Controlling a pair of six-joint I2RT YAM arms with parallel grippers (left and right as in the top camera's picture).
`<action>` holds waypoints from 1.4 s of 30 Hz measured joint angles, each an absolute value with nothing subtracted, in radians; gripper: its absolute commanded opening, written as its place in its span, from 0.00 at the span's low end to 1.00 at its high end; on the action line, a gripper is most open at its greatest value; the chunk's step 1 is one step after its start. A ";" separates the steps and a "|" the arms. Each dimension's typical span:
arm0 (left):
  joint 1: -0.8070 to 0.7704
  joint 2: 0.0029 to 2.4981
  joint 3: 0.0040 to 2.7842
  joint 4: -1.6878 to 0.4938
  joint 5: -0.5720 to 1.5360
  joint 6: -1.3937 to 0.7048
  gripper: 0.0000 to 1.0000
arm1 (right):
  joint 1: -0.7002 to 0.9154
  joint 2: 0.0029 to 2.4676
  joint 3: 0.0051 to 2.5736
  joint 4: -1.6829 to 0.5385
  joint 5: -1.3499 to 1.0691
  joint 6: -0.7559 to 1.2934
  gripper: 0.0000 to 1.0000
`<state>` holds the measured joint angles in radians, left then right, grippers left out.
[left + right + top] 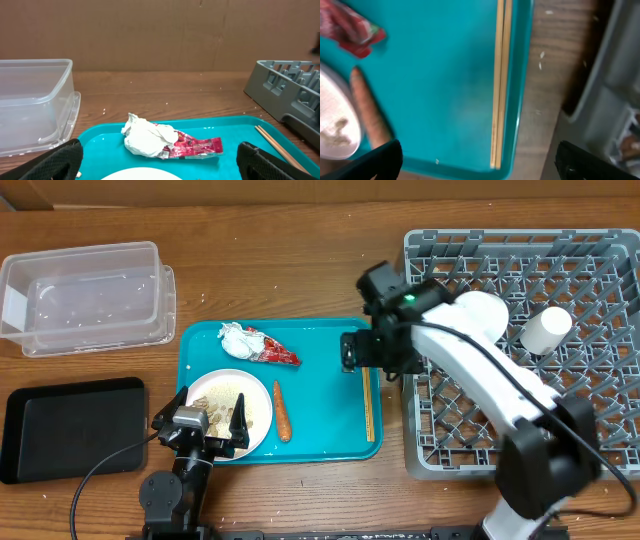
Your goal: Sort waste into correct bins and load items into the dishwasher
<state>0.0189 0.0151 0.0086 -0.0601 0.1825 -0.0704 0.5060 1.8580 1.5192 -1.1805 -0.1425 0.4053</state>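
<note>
A teal tray [320, 380] holds a crumpled white tissue [236, 339], a red-and-white wrapper [274, 351], an orange carrot [282, 412], a white plate [232, 412] with rice scraps, and wooden chopsticks [368, 408] along its right rim. My left gripper [210, 425] is open over the plate's near side; in the left wrist view the tissue [147, 137] and wrapper [197, 147] lie ahead of the left gripper [160, 170]. My right gripper [375, 355] is open above the chopsticks [500, 85], with the carrot [370, 115] to their left. Between the right gripper's [480, 165] fingers there is nothing.
The clear tub [85, 295] stands at the back left and the black tray [75, 427] at the front left. The grey dish rack [600, 430] fills the right side, with a white cup [545, 330] lying in it. Its wall [615, 75] is close on my right.
</note>
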 measured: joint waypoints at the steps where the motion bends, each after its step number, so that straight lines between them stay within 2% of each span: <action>1: 0.019 0.015 0.009 -0.060 0.183 -0.070 1.00 | 0.507 1.875 1.526 -1.172 -0.140 0.403 1.00; 16: 0.019 0.015 0.009 -0.060 0.183 -0.070 1.00 | 0.570 1.999 1.558 -0.994 -0.134 0.363 0.98; 24: 0.019 0.015 0.009 -0.060 0.183 -0.070 1.00 | 0.593 2.075 1.558 -0.974 -0.121 0.366 0.98; 42: 0.019 0.015 0.009 -0.060 0.183 -0.070 1.00 | 0.593 2.083 1.558 -0.962 -0.071 0.379 0.98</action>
<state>0.0189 0.0151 0.0086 -0.0601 0.1825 -0.0704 0.5934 2.0827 1.5578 -0.9623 -0.0711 0.3786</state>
